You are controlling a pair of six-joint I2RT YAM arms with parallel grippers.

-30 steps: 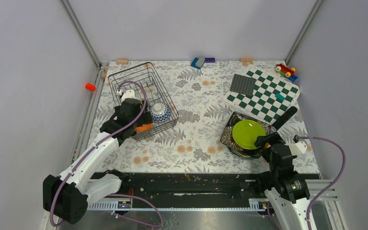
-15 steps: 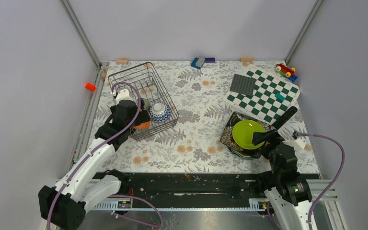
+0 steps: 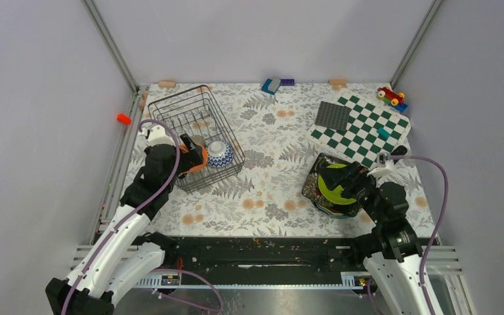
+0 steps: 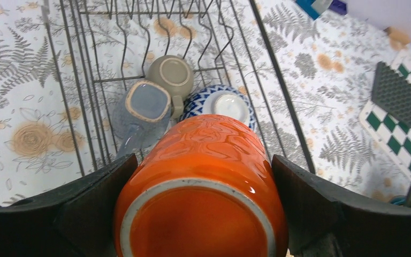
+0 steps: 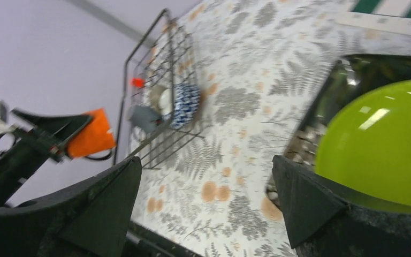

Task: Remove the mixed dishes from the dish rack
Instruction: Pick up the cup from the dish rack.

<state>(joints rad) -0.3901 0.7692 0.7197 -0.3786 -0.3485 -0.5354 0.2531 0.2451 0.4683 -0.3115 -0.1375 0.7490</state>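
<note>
The counter (image 3: 275, 174) is covered edge to edge with a pale cloth printed with grey ferns and orange blossoms. At its far left stands the dish rack (image 3: 185, 113), set at a slant to the counter's edges. At the far right lies a green-and-white chequered board (image 3: 375, 130), also askew. Just nearer than the board is a black square plate (image 3: 311, 188) with a floral rim. Along the far edge lie a tan block (image 3: 167, 84), a blue block (image 3: 271, 85) just beside a purple block (image 3: 287, 82), and a second tan block (image 3: 337, 82). A red toy car (image 3: 388, 94) sits in the far right corner, beside the board.
</note>
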